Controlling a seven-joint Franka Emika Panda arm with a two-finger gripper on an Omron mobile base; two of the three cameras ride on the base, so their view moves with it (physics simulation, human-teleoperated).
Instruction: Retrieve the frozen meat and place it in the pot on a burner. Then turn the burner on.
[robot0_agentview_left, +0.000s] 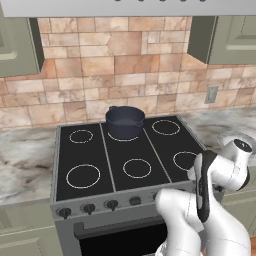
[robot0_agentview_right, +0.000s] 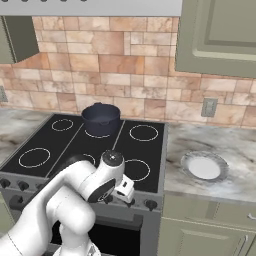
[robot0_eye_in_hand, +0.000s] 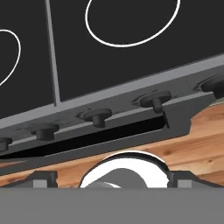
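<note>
Six white rings on black cooktop (robot0_agentview_left: 125, 155); pot (robot0_agentview_left: 125, 122) on rear middle burner (robot0_agentview_left: 123, 138), against tiled wall (robot0_agentview_left: 115, 65). Knobs (robot0_agentview_left: 88, 208) along front edge below cooktop. Right of cooktop, on marble counter (robot0_agentview_right: 220, 145): plate (robot0_agentview_right: 204, 166), outlet (robot0_agentview_right: 209, 107) above. Gripper (robot0_eye_in_hand: 112, 180) low at front edge, over knobs and wood floor (robot0_eye_in_hand: 183, 144); fingers spread wide, holding nothing.

Dark metal pot (robot0_agentview_left: 124, 121), glossy cooktop (robot0_agentview_left: 127, 150)
</note>
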